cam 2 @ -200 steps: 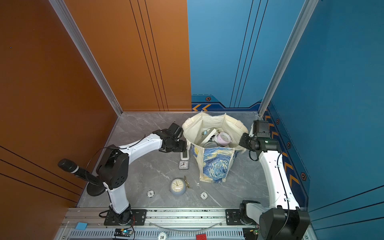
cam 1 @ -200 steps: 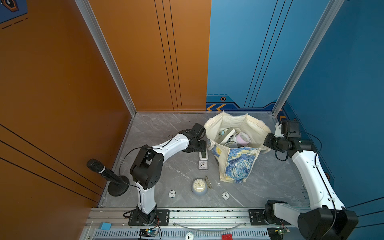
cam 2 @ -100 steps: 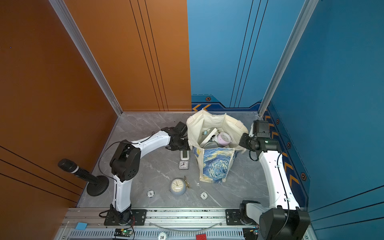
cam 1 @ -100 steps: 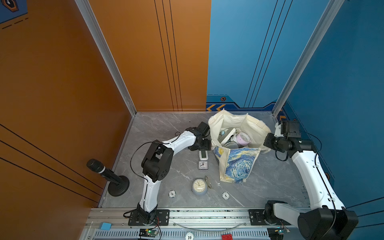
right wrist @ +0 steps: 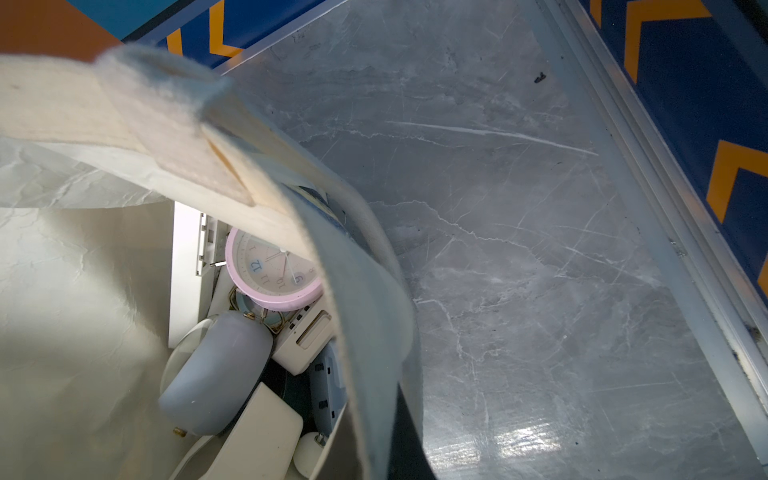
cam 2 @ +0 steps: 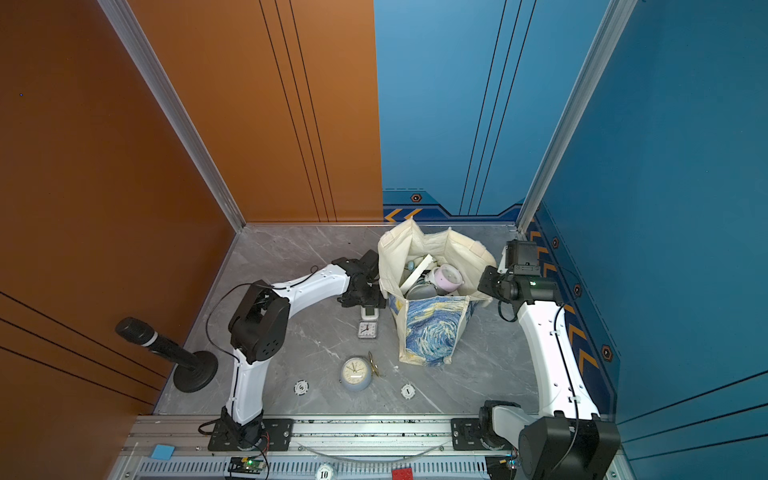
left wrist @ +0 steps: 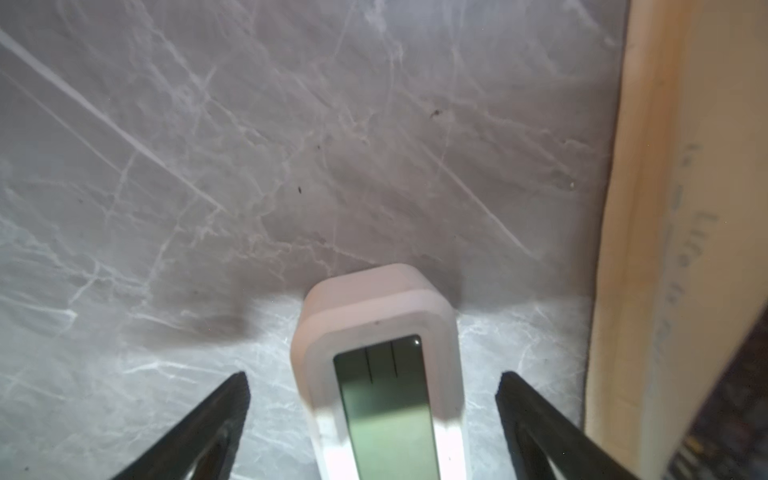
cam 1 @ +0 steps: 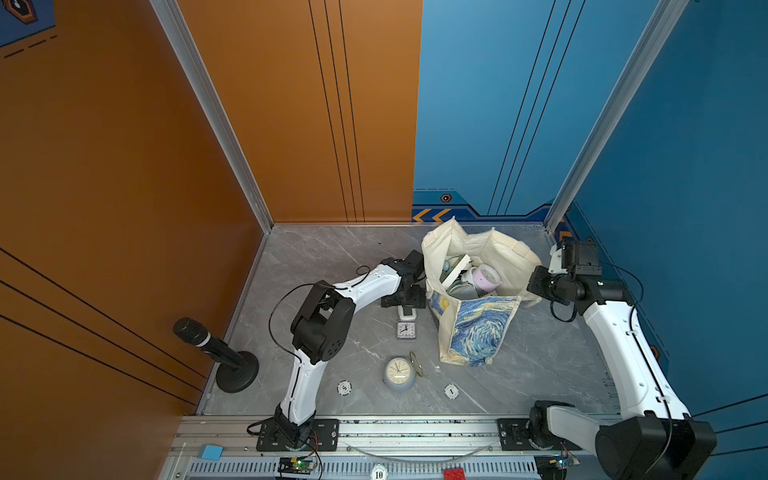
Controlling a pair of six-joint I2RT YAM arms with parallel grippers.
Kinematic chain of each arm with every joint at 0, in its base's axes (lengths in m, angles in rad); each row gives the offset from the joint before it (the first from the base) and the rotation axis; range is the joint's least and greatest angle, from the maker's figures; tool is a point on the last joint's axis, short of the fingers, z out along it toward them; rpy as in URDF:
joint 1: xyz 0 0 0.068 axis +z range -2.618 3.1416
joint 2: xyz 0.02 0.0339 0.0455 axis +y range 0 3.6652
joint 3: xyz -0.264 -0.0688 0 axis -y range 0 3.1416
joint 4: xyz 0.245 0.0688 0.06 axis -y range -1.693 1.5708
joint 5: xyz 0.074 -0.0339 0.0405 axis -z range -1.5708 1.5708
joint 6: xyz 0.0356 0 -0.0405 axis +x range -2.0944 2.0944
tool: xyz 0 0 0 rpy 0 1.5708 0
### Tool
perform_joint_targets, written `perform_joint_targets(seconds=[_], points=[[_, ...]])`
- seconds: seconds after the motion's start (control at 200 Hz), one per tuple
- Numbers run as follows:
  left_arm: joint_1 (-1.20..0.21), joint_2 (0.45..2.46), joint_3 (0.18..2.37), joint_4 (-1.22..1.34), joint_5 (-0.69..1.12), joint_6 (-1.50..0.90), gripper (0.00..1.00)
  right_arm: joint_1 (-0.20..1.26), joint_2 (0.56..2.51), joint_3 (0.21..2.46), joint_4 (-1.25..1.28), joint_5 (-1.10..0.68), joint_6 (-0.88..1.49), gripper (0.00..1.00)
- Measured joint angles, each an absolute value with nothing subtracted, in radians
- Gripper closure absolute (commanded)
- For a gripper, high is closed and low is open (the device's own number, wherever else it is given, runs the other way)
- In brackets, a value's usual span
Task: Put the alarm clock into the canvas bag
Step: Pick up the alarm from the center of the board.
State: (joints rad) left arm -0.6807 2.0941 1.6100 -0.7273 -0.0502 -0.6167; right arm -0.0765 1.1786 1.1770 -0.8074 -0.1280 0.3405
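The left gripper is wide open and holds nothing. The alarm clock lies flat on the table between its fingers, with a gap on each side. The canvas bag wall stands just beside one finger. Past the other finger is bare table. The right gripper is shut tight on the bag's rim.

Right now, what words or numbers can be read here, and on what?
"10": round white disc on the front rail.
"12", "11", "10", "9": pink round clock, on its dial.
"Life is": cream canvas bag, on its side; rest blurred.
White round chips, square white clock, round grey clock: too small.
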Motion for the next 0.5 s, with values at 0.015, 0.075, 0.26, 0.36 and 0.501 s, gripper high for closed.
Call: perform_joint_targets(seconds=[0.015, 0.075, 0.26, 0.36, 0.501], points=[[-0.682, 2.094, 1.608, -0.729, -0.051, -0.616, 0.12, -0.076, 1.179, 1.177, -0.807, -0.128, 0.340, 0.90], [-0.689, 2.094, 1.600, -0.732, -0.052, -0.619, 0.18, -0.076, 1.179, 1.177, -0.807, -0.128, 0.340, 0.90], [-0.695, 2.094, 1.592, -0.734, -0.052, -0.624, 0.27, -0.076, 1.184, 1.177, -0.807, -0.128, 0.340, 0.90], [-0.695, 2.094, 1.592, -0.734, -0.052, -0.623, 0.31, -0.076, 1.185, 1.177, -0.807, -0.128, 0.340, 0.90], [-0.695, 2.094, 1.592, -0.734, -0.052, -0.621, 0.35, -0.073, 1.186, 1.181, -0.807, -0.128, 0.340, 0.90]])
